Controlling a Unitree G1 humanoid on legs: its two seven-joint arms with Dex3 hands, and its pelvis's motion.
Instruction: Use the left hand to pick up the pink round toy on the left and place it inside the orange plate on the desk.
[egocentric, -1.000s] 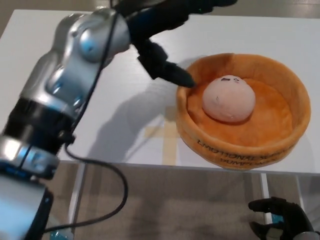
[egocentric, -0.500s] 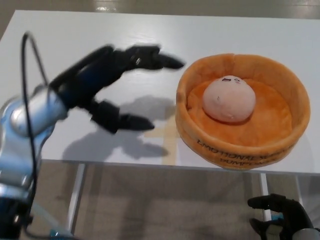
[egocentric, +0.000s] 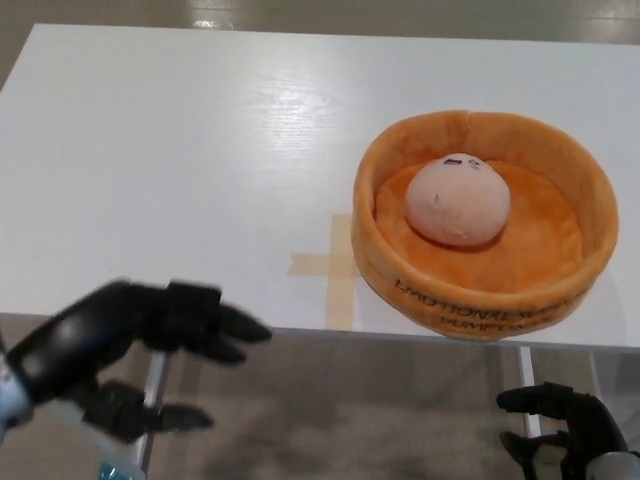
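Down at the near edge, the robot's black left hand (egocentric: 130, 345) hovers in front of the white desk (egocentric: 180, 160) with thumb and fingers spread and nothing held, while the right hand (egocentric: 560, 425), low in the corner, looks loosely open. Farther off and to the right, well apart from the left hand, the pink round plush toy (egocentric: 457, 198) already sits inside the soft orange plate (egocentric: 480, 295), so the placing looks done.
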